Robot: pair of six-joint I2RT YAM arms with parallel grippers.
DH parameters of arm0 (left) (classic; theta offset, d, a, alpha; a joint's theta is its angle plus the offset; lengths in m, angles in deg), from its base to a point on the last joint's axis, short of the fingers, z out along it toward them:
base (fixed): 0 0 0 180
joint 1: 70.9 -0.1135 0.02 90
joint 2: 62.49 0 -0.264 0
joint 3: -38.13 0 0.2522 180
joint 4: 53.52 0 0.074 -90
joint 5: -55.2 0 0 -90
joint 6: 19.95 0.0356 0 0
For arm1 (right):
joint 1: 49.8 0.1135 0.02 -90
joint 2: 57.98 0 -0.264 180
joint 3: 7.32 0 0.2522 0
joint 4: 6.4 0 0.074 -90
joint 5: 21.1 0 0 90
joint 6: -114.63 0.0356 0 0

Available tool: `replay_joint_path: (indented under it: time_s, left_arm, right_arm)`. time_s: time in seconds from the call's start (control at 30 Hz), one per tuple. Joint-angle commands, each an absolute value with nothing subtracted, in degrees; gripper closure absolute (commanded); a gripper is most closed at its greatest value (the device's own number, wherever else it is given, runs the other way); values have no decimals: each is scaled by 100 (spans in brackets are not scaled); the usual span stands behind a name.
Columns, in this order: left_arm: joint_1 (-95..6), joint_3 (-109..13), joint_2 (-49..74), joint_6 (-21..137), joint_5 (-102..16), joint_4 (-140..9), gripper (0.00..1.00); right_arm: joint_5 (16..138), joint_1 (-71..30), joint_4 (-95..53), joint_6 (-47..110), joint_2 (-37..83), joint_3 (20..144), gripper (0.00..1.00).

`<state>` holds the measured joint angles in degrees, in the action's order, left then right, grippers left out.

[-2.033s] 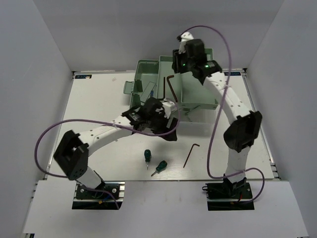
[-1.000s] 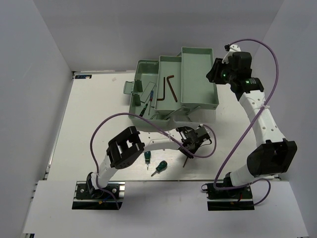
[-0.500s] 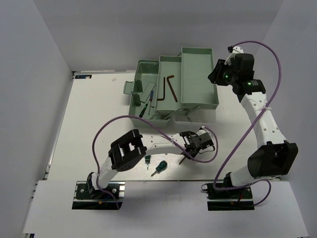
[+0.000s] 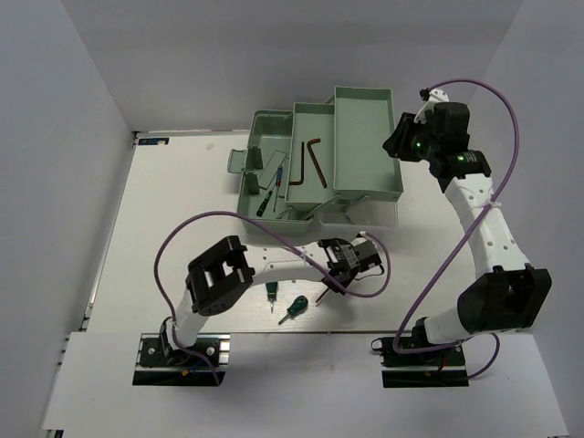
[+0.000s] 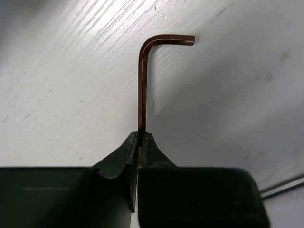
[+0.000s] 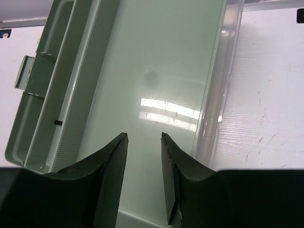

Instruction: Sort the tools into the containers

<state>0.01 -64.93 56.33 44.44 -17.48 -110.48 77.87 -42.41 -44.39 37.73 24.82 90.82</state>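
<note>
Hex key (image 5: 142,85): pinched partway along its long arm between the pressed-together fingers of the left gripper (image 5: 141,135), low over the table (image 4: 182,201), in front of the toolbox (image 4: 365,119). Long axis straight out ahead of the fingertips, short leg bent rightward at the far end. Right gripper (image 6: 144,137): partly spread, empty, above the toolbox's right-hand tray. Likely destination the middle tray, farther back.

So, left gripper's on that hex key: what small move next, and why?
Probably lift straight up: the left gripper is shut on the hex key near the table, and the tray holding other hex keys sits farther back.
</note>
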Motion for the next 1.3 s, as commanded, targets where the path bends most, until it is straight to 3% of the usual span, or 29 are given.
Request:
replay_joint_path:
  time_s: [0.0, 0.3, 0.47, 0.63, 0.9, 1.13, 1.27]
  left_arm:
    - [-41, -6274, 4519, 4667, -2091, -10807, 100]
    - [-41, -5317, 2568, 4869, -2127, -10885, 100]
    - [-41, -5368, 1847, 4651, -1566, -12086, 100]
    - [-260, -5298, 1345, 4184, -933, -12388, 100]
    - [-1095, -5807, 1713, 4130, -492, -11695, 100]
    - [-2228, -6571, 2784, 4639, -1132, -10756, 100]
    - [-2651, -7642, 3705, 4974, -1528, -10700, 100]
  right_arm:
    - [7769, -4269, -4363, 3764, 2261, 8994, 60]
    - [7690, -4269, -4398, 3650, 2305, 9028, 60]
    - [7637, -4269, -4415, 3623, 2393, 9116, 60]
    - [7628, -4251, -4415, 3615, 2463, 9213, 60]
    - [7864, -4242, -4468, 3395, 2385, 9108, 60]
    - [8699, -4260, -4415, 2824, 1998, 8625, 63]
    - [9306, -4242, -4415, 2481, 1682, 8309, 63]
